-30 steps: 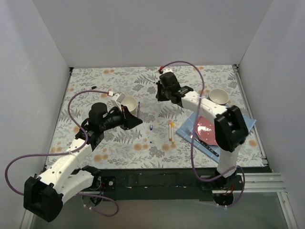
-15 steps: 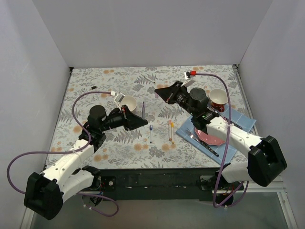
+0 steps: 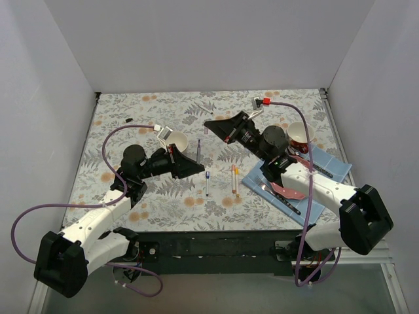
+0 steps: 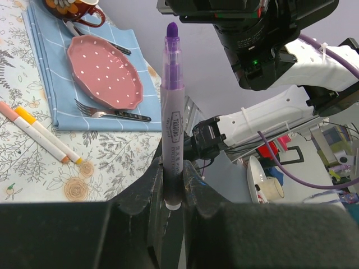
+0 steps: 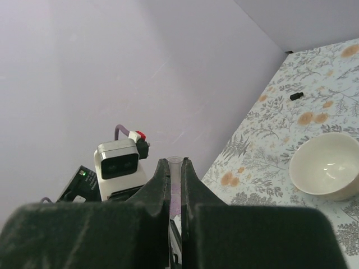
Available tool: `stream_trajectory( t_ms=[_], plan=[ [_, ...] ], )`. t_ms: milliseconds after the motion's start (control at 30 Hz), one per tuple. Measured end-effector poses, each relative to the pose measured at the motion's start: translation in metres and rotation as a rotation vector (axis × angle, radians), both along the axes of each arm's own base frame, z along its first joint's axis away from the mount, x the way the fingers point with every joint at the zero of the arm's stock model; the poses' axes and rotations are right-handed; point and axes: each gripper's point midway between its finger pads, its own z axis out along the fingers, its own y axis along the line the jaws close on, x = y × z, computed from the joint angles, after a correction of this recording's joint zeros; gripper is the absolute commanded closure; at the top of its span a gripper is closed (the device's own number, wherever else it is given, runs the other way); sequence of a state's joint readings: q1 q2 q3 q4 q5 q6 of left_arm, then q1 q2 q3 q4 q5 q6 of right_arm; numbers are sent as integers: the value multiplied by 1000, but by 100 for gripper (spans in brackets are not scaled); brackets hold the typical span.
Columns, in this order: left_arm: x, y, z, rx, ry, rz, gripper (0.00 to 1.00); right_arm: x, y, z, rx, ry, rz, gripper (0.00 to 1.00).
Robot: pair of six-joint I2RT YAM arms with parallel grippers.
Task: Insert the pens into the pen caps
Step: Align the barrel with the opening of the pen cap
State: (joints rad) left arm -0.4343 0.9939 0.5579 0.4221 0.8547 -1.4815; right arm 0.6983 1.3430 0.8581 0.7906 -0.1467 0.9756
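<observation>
A purple pen (image 4: 173,112) stands upright, tip up, with my left gripper (image 4: 173,188) shut on its lower barrel. From above, this pen (image 3: 198,149) rises from the left gripper (image 3: 192,165) near mid-table. My right gripper (image 5: 175,163) is shut on a small pale purple pen cap (image 5: 175,161), open end outward. In the top view the right gripper (image 3: 209,125) hangs just above and right of the pen's tip, a small gap between them. A blue pen (image 3: 207,183) and orange and yellow pens (image 3: 234,178) lie on the flowered cloth. A black pen cap (image 3: 129,120) lies far left.
A white bowl (image 3: 175,139) sits behind the left gripper. At right, a blue napkin (image 3: 330,171) carries a pink dotted plate (image 3: 287,188), a fork (image 4: 109,114) and a mug (image 3: 300,135). White walls enclose the table on three sides.
The right arm has swung up and over, bringing its gripper with the cap leftward to the pen's tip. The left gripper has shifted the purple pen slightly rightward.
</observation>
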Motion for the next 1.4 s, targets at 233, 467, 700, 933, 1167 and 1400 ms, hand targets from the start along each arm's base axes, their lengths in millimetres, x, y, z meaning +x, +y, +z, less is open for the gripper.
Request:
stream_trajectory(
  t_ms=[233,467,700,933,1167,1400],
  plan=[
    [0,0,-1,1,2,-1,100,-10,15,-7,1,22,51,99],
    [-1,0,-1,2,4,-6,100,-13,21,-6,1,20,66,99],
    [-2,0,-3,4,7,-10,100,-15,23,2,11,0,69,99],
    [-2,0,-4,5,10,-10,100,-16,25,4,2,-21,67,99],
    [-2,0,-4,5,9,-9,100,-15,24,4,-8,-35,50,99],
    [-2,0,-4,5,9,-6,100,-17,20,8,-13,-56,39,99]
  ],
)
